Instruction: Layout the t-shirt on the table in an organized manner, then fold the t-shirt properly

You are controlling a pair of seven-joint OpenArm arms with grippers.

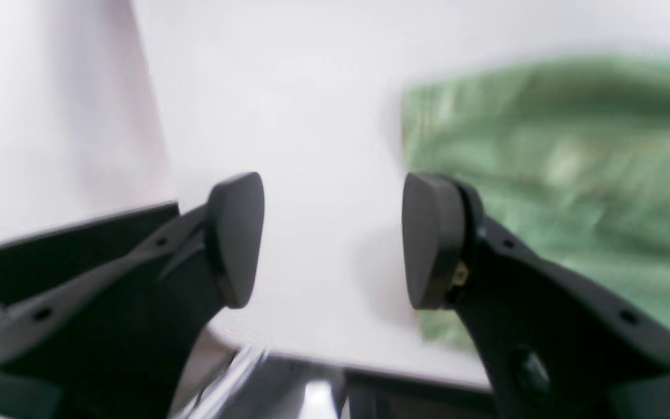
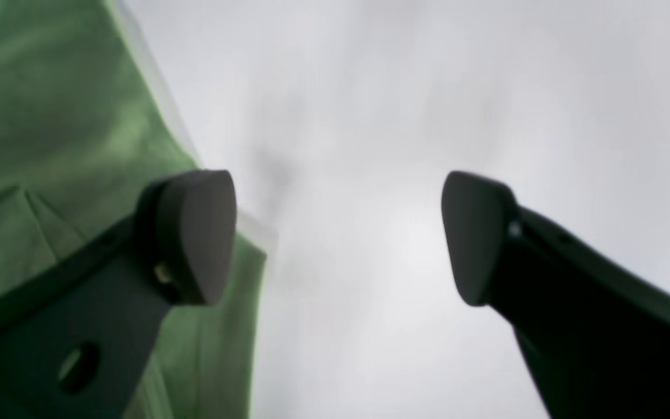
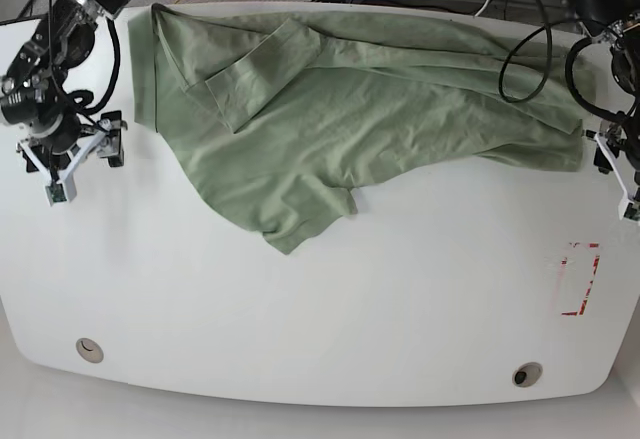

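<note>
The pale green t-shirt (image 3: 340, 109) lies wrinkled and partly bunched across the far half of the white table (image 3: 300, 329), one sleeve folded over its body. My right gripper (image 3: 110, 141) is open at the shirt's left edge. In the right wrist view the right gripper (image 2: 338, 235) hangs over bare table, with the t-shirt (image 2: 50, 116) under its left finger. My left gripper (image 3: 601, 149) is open just off the shirt's right end. The left wrist view shows the left gripper (image 1: 335, 238) holding nothing, with the t-shirt (image 1: 573, 174) beside its right finger. Both wrist views are blurred.
A red rectangular marking (image 3: 580, 279) is on the table near the right edge. Two round grommet holes (image 3: 89, 349) (image 3: 526, 373) sit near the front edge. Cables (image 3: 520, 29) trail over the back right corner. The table edge (image 1: 370, 364) runs just below the left gripper.
</note>
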